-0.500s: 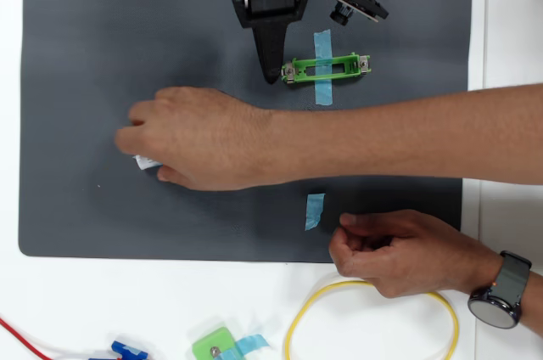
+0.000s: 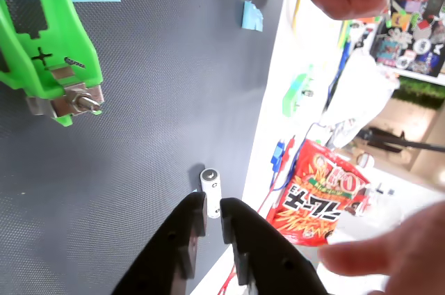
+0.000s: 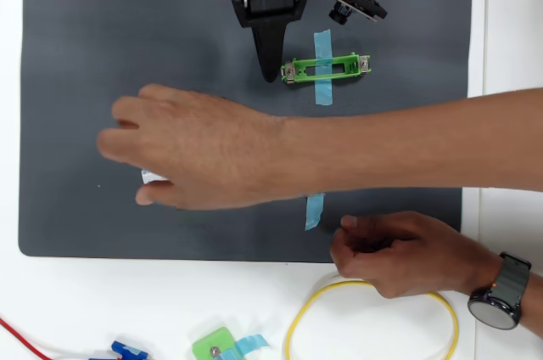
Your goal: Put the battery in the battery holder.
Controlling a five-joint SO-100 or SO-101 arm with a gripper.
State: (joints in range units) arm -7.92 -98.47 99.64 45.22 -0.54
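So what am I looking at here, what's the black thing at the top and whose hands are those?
The black thing is a small robot arm; its gripper points down at a dark mat in the overhead view. The other picture comes from a camera riding on that gripper, whose jaws look nearly closed and hold nothing. Taped to the mat is a green battery holder, empty. A person's hand reaches across the mat, covering most of a small white battery; the wrist view shows the battery lying on the mat. A second hand rests by a yellow loop.
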